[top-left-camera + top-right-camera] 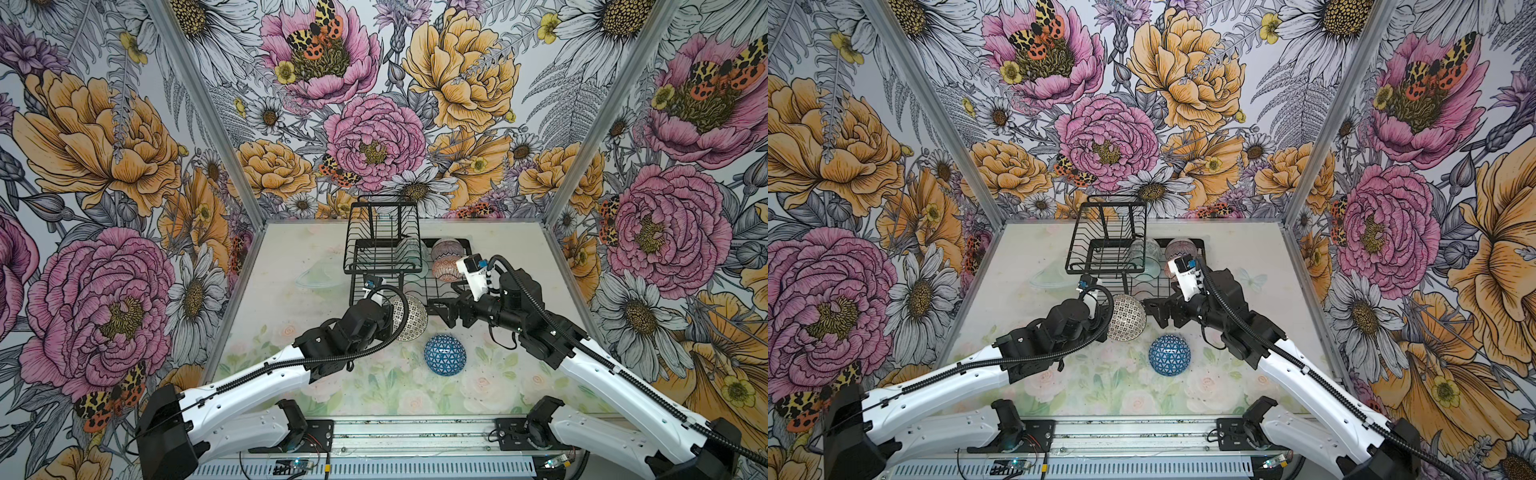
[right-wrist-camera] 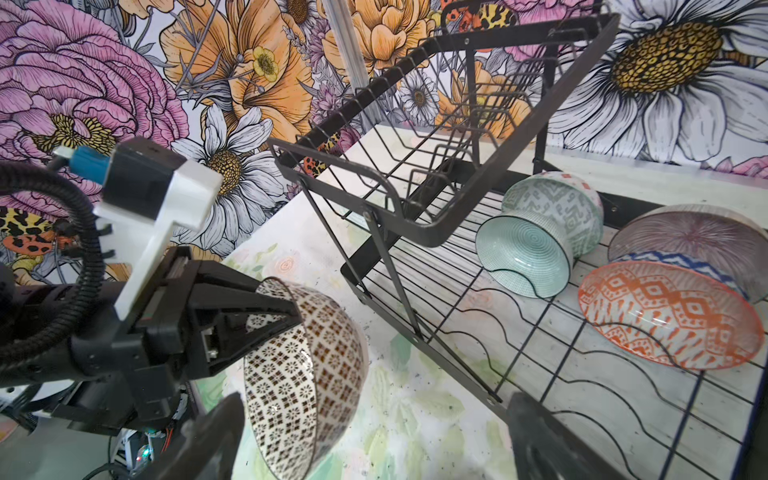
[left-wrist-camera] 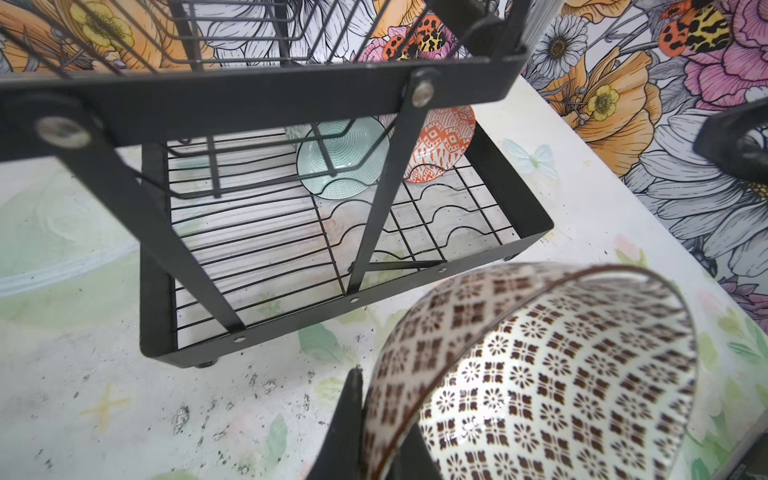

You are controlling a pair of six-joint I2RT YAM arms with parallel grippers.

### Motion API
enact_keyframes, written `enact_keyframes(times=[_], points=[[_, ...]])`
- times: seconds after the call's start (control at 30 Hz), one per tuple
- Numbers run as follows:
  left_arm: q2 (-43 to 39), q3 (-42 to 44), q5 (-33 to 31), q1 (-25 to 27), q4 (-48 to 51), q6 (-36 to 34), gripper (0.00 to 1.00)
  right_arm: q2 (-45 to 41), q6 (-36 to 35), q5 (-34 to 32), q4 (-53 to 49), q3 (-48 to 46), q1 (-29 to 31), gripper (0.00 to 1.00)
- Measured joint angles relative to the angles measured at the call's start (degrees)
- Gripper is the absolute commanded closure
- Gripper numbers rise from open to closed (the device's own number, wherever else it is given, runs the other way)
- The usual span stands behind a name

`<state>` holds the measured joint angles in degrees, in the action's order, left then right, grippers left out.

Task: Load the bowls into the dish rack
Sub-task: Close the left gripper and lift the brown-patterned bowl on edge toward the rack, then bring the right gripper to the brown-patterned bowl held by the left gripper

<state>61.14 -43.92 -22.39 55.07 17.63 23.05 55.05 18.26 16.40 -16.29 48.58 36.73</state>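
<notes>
The left gripper pinches the rim of the mosaic bowl beside the dish rack (right gripper gapes empty).

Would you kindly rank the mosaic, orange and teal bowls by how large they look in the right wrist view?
1. The mosaic bowl and the orange bowl: about alike; both lie near the camera, so I would not rank them.
2. The teal bowl: clearly smallest, though it stands farther from the camera.
</notes>
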Motion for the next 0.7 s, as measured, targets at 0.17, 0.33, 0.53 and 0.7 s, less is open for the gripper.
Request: enact_keyframes(times=[0.17,0.33,0.53,0.7], points=[[3.0,-0.6,-0.2,1.1,-1.8,-0.8,1.0,1.9,1.4,-0.8,1.2,0.0,2.1,0.02],[3.8,-2.3,-0.3,1.5,-3.6,-1.5,1.0,5.8,2.6,-3.0,2.0,0.0,3.7,0.04],[3.8,-2.9,-0.4,1.7,-5.7,-2.1,1.0,8.3,3.8,-5.5,2.3,0.0,4.7,0.07],[3.8,-2.9,-0.5,1.7,-6.6,-2.3,1.0,9.1,4.7,-6.7,2.5,0.0,4.9,0.14]])
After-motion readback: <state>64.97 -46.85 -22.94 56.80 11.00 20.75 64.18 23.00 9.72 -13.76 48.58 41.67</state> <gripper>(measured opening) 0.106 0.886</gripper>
